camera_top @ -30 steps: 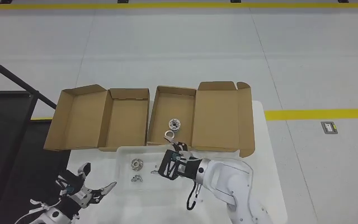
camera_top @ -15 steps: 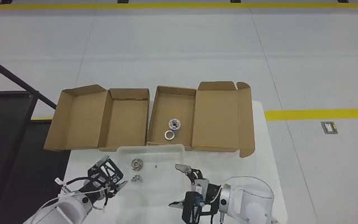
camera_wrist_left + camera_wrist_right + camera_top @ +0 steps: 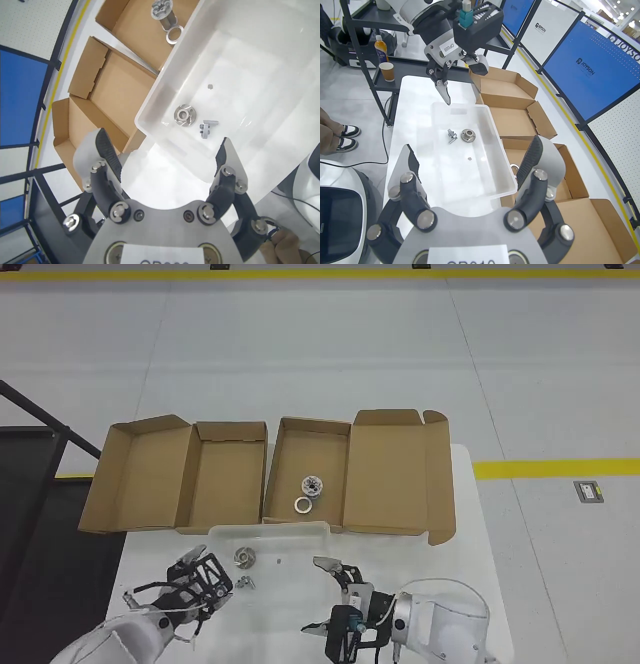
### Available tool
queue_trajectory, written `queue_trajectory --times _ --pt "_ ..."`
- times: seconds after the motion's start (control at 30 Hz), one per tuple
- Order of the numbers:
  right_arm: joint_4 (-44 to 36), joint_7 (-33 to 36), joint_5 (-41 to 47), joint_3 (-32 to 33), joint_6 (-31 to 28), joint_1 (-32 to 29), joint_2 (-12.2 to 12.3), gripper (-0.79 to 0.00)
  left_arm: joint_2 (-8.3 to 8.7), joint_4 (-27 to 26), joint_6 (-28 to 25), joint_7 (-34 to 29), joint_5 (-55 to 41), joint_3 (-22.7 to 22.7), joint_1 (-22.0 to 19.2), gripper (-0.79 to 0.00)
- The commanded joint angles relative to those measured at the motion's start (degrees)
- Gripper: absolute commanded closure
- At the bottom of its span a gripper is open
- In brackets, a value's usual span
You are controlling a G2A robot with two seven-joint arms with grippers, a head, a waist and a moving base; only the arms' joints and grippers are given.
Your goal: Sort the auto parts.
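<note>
A clear plastic tray (image 3: 300,532) holds a round flanged metal disc (image 3: 244,556) and a small metal bracket (image 3: 245,583). My left gripper (image 3: 208,574) hangs open just off the tray's left end, its fingers (image 3: 107,150) spread toward the disc (image 3: 185,115) and bracket (image 3: 207,127). My right gripper (image 3: 318,596) is open and empty over the tray's right part, near the front. From it I see the disc (image 3: 467,135), the bracket (image 3: 452,136) and the left gripper (image 3: 463,83) beyond. A gear-like part (image 3: 312,484) and a metal ring (image 3: 301,504) lie in the right cardboard box (image 3: 320,434).
The left cardboard box (image 3: 225,434) holds nothing, and both boxes' lids lie open flat. A tiny dark speck (image 3: 469,158) lies on the tray floor. Beyond the table's left end stands a dark cart (image 3: 402,65) with a paper cup (image 3: 387,71) and a bottle (image 3: 381,51).
My right gripper has pulled back from the tray's far edge toward the front. My left gripper has moved in toward the tray's left end.
</note>
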Motion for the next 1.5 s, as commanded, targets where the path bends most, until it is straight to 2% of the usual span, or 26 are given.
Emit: queue_trajectory --times 0.0,0.03,0.1,0.17,0.23,0.3,0.37,0.5,0.53,0.57,0.63,0.83,0.93,1.1,1.17,1.2,1.23,1.27,1.47 --pt "0.00 -0.01 -0.02 0.00 0.00 0.00 0.00 -0.785 0.19 1.64 -4.12 -2.33 0.64 1.59 -2.59 -0.785" --pt "0.00 -0.01 -0.02 0.00 0.00 0.00 0.00 -0.785 0.27 3.40 -6.31 -4.26 0.49 2.89 -5.01 -0.785" --pt "0.00 -0.01 -0.02 0.00 0.00 0.00 0.00 -0.785 0.20 6.18 -7.45 -7.15 -0.79 4.72 -8.75 -0.733" --pt "0.00 -0.01 -0.02 0.00 0.00 0.00 0.00 -0.785 0.10 8.45 -8.59 -9.32 -2.82 6.27 -11.53 -0.739" --pt "0.00 -0.01 -0.02 0.00 0.00 0.00 0.00 -0.785 -0.01 10.57 -10.13 -11.92 -5.99 7.70 -14.42 -0.785" --pt "0.00 -0.01 -0.02 0.00 0.00 0.00 0.00 -0.785 -0.02 12.19 -13.02 -14.89 -9.24 9.32 -17.07 -0.785" --pt "0.00 -0.01 -0.02 0.00 0.00 0.00 0.00 -0.785 0.02 13.16 -13.55 -16.78 -10.62 10.34 -18.41 -0.785" --pt "0.00 -0.01 -0.02 0.00 0.00 0.00 0.00 -0.785 0.66 15.67 -11.95 -18.38 -10.63 13.53 -20.44 -0.785" --pt "0.00 -0.01 -0.02 0.00 0.00 0.00 0.00 -0.785 0.96 16.75 -11.39 -18.95 -10.76 14.60 -21.16 -0.767" --pt "0.00 -0.01 -0.02 0.00 0.00 0.00 0.00 -0.785 1.17 17.59 -10.82 -19.51 -11.05 15.39 -21.86 -0.699" --pt "0.00 -0.01 -0.02 0.00 0.00 0.00 0.00 -0.785 1.53 19.34 -9.60 -20.73 -12.49 17.27 -23.41 -0.640" --pt "0.00 -0.01 -0.02 0.00 0.00 0.00 0.00 -0.785 2.90 24.95 -6.60 -23.74 -18.47 23.55 -29.32 -0.622" --pt "0.00 -0.01 -0.02 0.00 0.00 0.00 0.00 -0.785 3.44 27.37 -4.42 -25.91 -20.81 26.08 -32.31 -0.637" --pt "0.00 -0.01 -0.02 0.00 0.00 0.00 0.00 -0.785 4.04 31.41 -1.60 -28.73 -26.33 29.77 -37.59 -0.619" --pt "0.00 -0.01 -0.02 0.00 0.00 0.00 0.00 -0.785 4.26 33.00 -0.73 -29.60 -28.48 31.39 -39.42 -0.576" --pt "0.00 -0.01 -0.02 0.00 0.00 0.00 0.00 -0.785 4.34 33.43 -0.49 -29.85 -28.88 31.93 -39.91 -0.514" --pt "0.00 -0.01 -0.02 0.00 0.00 0.00 0.00 -0.785 4.46 33.95 -0.17 -30.16 -29.37 32.77 -40.61 -0.397" --pt "0.00 -0.01 -0.02 0.00 0.00 0.00 0.00 -0.785 4.58 34.46 0.18 -30.52 -29.88 33.53 -41.25 -0.360" --pt "0.00 -0.01 -0.02 0.00 0.00 0.00 0.00 -0.785 5.41 36.62 2.00 -32.33 -32.86 36.56 -44.16 -0.363"
